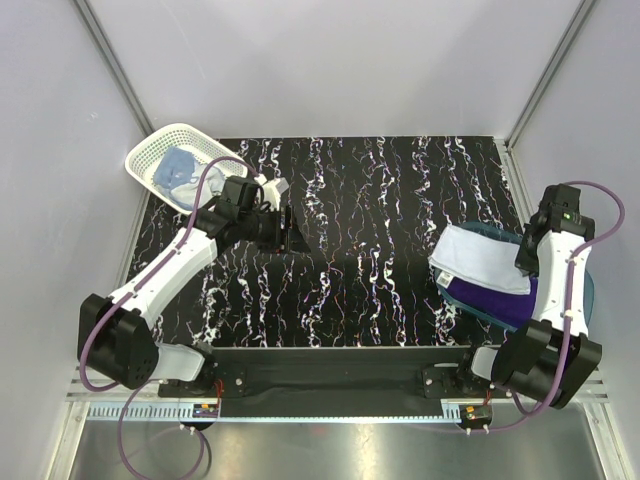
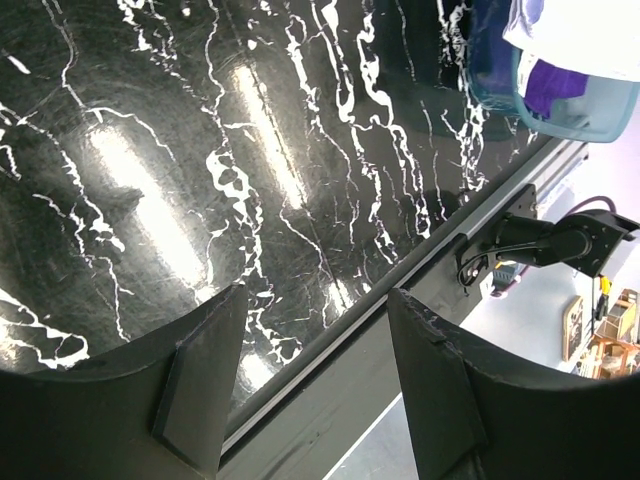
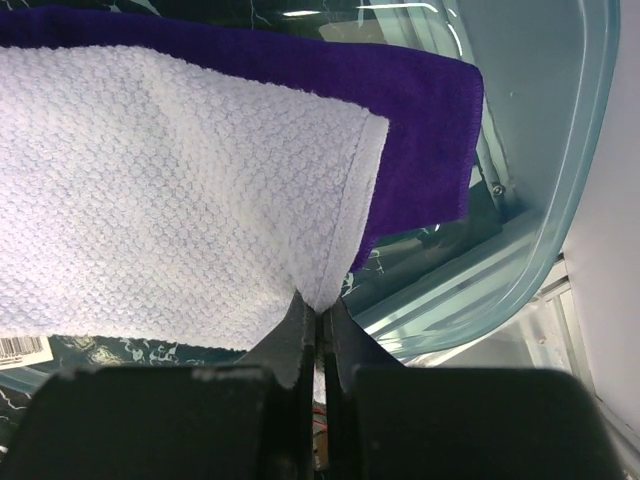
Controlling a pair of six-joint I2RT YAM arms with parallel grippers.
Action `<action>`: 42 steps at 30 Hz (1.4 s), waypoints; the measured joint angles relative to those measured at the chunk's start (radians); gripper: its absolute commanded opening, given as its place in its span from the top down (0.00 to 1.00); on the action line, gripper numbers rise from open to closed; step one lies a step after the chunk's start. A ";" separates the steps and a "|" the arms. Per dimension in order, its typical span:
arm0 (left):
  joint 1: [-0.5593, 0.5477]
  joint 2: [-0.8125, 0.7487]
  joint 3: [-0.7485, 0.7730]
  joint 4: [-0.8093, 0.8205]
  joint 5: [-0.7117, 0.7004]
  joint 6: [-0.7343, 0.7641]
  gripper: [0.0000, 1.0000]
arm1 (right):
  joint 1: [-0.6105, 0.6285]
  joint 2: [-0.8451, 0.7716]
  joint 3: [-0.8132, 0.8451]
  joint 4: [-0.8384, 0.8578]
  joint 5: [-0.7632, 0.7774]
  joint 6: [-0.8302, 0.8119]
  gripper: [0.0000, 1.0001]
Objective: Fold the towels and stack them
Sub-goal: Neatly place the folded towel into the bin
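The white towel [image 1: 478, 258] lies folded on the purple towel [image 1: 495, 303] in the blue tub [image 1: 585, 290] at the right. My right gripper [image 3: 322, 318] is shut on a corner of the white towel [image 3: 150, 190], with the purple towel [image 3: 420, 120] under it. In the top view the right gripper [image 1: 527, 255] is at the towel's right edge. The light blue towel [image 1: 175, 170] lies crumpled in the white basket [image 1: 150, 150] at the far left. My left gripper [image 1: 290, 228] is open and empty above the table, its fingers [image 2: 205, 385] apart.
The black marbled table [image 1: 370, 230] has grey walls behind and at both sides. The tub [image 2: 560, 110] shows at the top right of the left wrist view, and the table's front rail [image 2: 400, 340] runs below the left fingers.
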 measured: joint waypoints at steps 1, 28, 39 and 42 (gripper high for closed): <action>0.000 0.000 0.000 0.003 0.004 -0.002 0.37 | 0.000 0.000 0.000 0.002 0.005 -0.003 1.00; 0.000 -0.021 0.036 0.014 0.037 -0.026 0.37 | -0.001 0.048 -0.011 0.038 0.101 -0.011 0.12; 0.003 -0.026 0.069 -0.010 -0.016 -0.027 0.35 | 0.005 0.064 0.247 -0.011 0.046 0.188 0.00; 0.019 -0.036 0.098 -0.022 -0.083 -0.038 0.35 | 0.052 0.064 0.295 0.003 -0.040 0.293 0.00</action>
